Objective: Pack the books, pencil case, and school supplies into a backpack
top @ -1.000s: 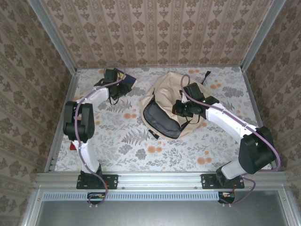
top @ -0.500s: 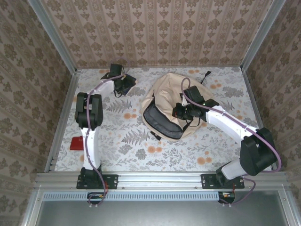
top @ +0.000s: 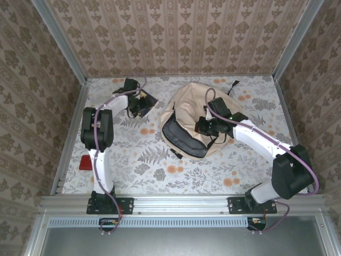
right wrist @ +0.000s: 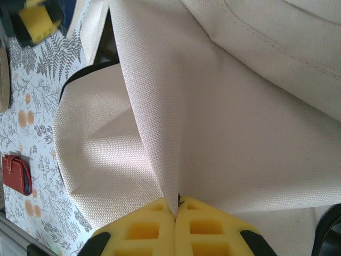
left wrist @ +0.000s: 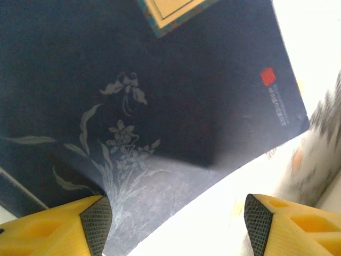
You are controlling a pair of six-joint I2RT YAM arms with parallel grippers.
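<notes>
**Bag held open, first book not yet lifted**

Early going here, by my reckoning. The backpack (top: 186, 104) sits just past the middle of the desk (top: 154, 170), its mouth gaping toward 7 o'clock with the dark lining showing. I can't tell whether anything lies inside it. A navy book (top: 147, 100) is out on the desk at 11 o'clock, well apart from the bag, so at least that one is left to pack. There may be a second dark cover peeking out beneath it, but it's too cramped to be sure. A small red pouch (top: 85, 162) lies flat near the desk's edge at 8 o'clock, untouched.

Now the arms. The left one is stretched long from its base toward 12 o'clock, then bends toward 2 o'clock, wrist tipped down over the book. In the left wrist view, the left jaws stand open. The black pads (left wrist: 97, 224) sit either side of the navy cover's (left wrist: 160, 106) near edge with nothing pinched between them. I'd call it lining up for a grab.

The right arm sweeps in from 5 o'clock, its forearm across the bag's right flank. The right jaws are closed tight on a fold of the beige fabric (right wrist: 213, 133) at the bag's mouth, propping it open, I'd judge.
</notes>
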